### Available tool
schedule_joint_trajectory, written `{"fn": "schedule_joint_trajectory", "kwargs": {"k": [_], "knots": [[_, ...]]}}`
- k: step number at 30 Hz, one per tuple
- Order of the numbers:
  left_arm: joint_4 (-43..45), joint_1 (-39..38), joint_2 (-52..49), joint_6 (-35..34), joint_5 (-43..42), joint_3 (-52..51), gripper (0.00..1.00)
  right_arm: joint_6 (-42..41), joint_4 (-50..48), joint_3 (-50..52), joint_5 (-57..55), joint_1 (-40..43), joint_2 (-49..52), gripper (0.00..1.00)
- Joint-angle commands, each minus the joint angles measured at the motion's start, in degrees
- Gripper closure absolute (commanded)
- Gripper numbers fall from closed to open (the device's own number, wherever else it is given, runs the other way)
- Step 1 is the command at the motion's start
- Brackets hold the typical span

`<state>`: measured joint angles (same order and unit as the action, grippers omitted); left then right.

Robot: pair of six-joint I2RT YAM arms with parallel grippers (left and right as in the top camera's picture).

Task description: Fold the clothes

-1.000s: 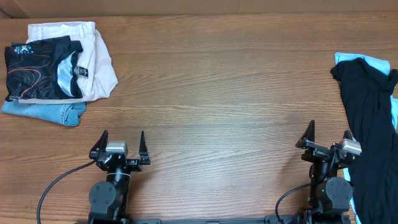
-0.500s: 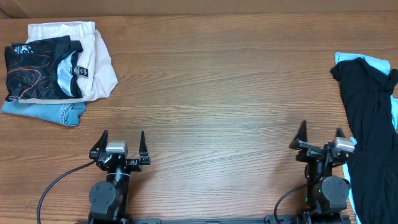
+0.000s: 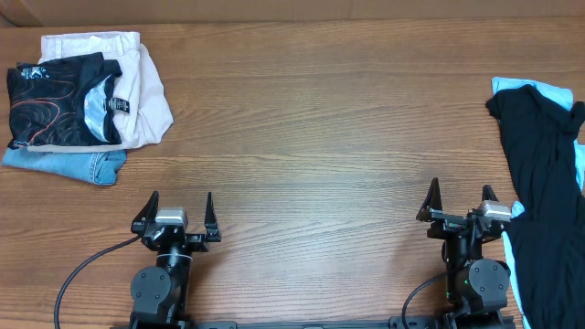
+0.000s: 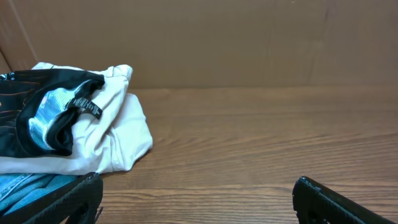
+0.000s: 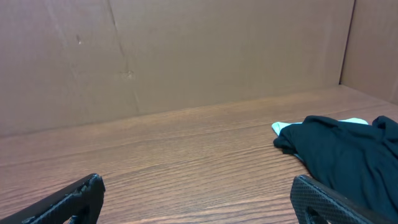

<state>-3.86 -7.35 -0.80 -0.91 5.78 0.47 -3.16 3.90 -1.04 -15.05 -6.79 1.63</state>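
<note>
The black sports shirt [image 3: 53, 102] with thin orange contour lines lies folded on top of a pile at the far left of the table. It also shows at the left edge of the left wrist view [image 4: 25, 115]. My left gripper [image 3: 180, 205] is open and empty near the front edge, well away from the pile; its fingers frame bare wood in the left wrist view [image 4: 198, 199]. My right gripper [image 3: 459, 196] is open and empty at the front right, with nothing between its fingers in the right wrist view [image 5: 198, 199].
Under the shirt lie beige trousers [image 3: 144, 91] and blue denim jeans [image 3: 69, 164]. A dark garment [image 3: 539, 183] on a light blue one [image 3: 535, 89] lies on the table, just right of my right gripper. A brown wall stands behind the table.
My right gripper has shifted left, away from the dark garment at the right edge. The left arm and the clothes have not moved.
</note>
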Motion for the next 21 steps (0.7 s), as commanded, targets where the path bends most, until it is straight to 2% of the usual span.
{"fn": "schedule_joint_trajectory", "kwargs": {"k": [1,7,13,21], "knots": [[0.0,0.5,0.4,0.7,-0.5,-0.2,0.00,0.2,-0.4,0.4,-0.3,0.2,-0.2,0.00],[0.0,0.5,0.4,0.7,-0.5,-0.2,0.00,0.2,-0.8,0.5,2.3,5.1,-0.3,0.00],[0.0,0.5,0.4,0.7,-0.5,-0.2,0.00,4.1,0.9,0.5,17.4,11.7,-0.3,0.00],[0.0,0.5,0.4,0.7,-0.5,-0.2,0.00,4.3,0.5,0.5,18.6,12.6,-0.4,0.00]]}}
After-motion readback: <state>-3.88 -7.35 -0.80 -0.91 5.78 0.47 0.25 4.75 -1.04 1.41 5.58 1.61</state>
